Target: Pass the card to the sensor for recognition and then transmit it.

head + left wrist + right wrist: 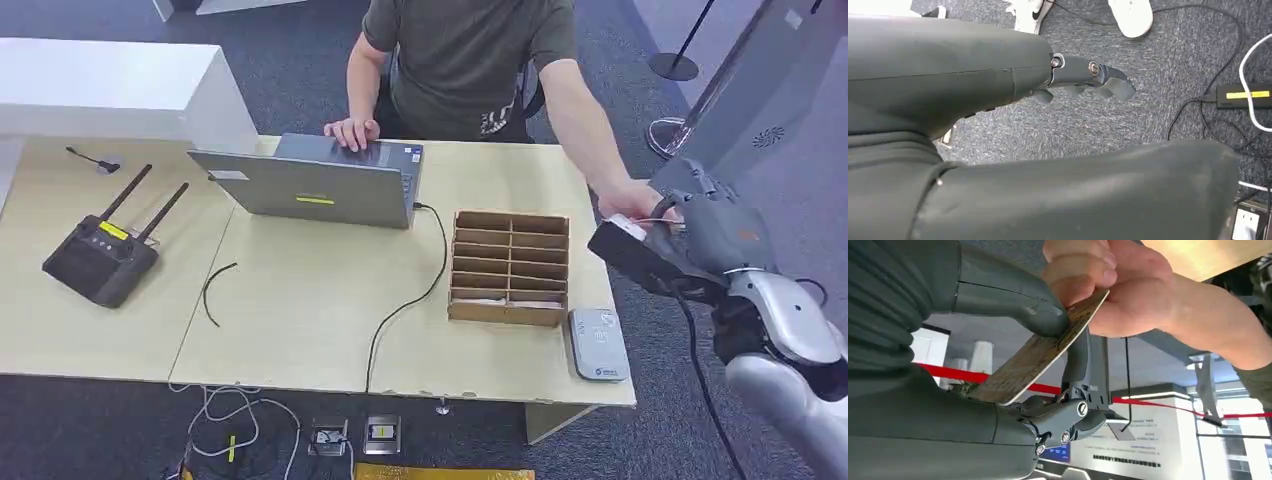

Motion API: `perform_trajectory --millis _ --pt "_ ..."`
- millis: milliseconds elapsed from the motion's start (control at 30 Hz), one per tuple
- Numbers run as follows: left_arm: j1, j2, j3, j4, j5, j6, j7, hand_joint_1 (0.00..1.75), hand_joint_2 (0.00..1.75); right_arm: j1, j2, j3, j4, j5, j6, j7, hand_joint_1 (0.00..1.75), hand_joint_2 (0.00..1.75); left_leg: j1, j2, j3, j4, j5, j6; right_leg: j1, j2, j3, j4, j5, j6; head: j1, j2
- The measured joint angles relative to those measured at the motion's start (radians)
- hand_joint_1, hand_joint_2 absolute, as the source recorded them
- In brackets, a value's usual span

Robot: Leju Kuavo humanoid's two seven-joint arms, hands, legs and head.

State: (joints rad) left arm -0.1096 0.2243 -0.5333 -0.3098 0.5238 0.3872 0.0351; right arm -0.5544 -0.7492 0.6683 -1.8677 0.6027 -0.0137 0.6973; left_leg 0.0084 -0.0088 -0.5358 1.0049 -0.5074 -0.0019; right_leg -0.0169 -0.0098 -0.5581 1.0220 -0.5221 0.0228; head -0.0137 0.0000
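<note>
**Card held jointly by robot's right hand and person's hand, off the table's right edge**

Right hand [690, 235]: raised at 3 o'clock of the head view, just past the right edge of the pale wooden table [300, 300]. In the right wrist view the thick grey thumb and a darker finger [1078, 360] pinch the thin brown wood-patterned card [1040, 355] between them. The person's hand [1113, 285] grips the card's far end at the same moment; in the head view that hand [630, 200] is touching the robot's fingers.

Left hand [1088, 80]: hangs over dark grey carpet in the left wrist view, fingers wide open and holding nothing.

Table, near to far: the flat grey rounded card sensor [598, 343] lies at 5 o'clock, at the table's near right corner, well apart from the card. Just beside it at its 10 o'clock stands the brown cardboard compartment tray [510, 267]. A black box with two antennas [100, 255] sits at 9 o'clock. The open grey laptop [320, 185] stands at the far edge, a black cable running from it to the near edge. The person in a dark green T-shirt [465, 60] sits behind the table at 12 o'clock, the other hand resting on the laptop.
</note>
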Motion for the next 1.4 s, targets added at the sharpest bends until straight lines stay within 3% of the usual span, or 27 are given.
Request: perform_trajectory --millis 767,1033,1400 --pt "0.014 0.000 0.070 0.000 -0.021 -0.001 0.000 0.00 0.00 0.120 -0.028 -0.009 0.001 0.007 0.030 0.001 1.75 1.75 0.000 0.000 0.000 0.000 0.000 0.000 0.000 0.000 0.000 0.000 0.000 0.000 0.000 0.000" --pt "0.019 0.000 0.089 0.000 -0.082 -0.022 0.009 0.00 0.00 0.225 -0.001 -0.008 0.029 -0.017 -0.048 -0.072 1.75 1.75 0.000 0.000 -0.001 0.000 0.000 0.000 0.000 0.000 0.000 0.000 0.000 0.000 0.000 0.000" --pt "0.022 -0.006 0.113 -0.008 -0.126 -0.029 0.014 0.00 0.00 0.298 0.056 -0.034 0.085 -0.023 -0.070 -0.139 1.75 1.75 0.000 0.000 0.000 0.000 0.000 0.000 0.000 0.000 0.000 0.000 0.000 0.000 0.000 0.000"
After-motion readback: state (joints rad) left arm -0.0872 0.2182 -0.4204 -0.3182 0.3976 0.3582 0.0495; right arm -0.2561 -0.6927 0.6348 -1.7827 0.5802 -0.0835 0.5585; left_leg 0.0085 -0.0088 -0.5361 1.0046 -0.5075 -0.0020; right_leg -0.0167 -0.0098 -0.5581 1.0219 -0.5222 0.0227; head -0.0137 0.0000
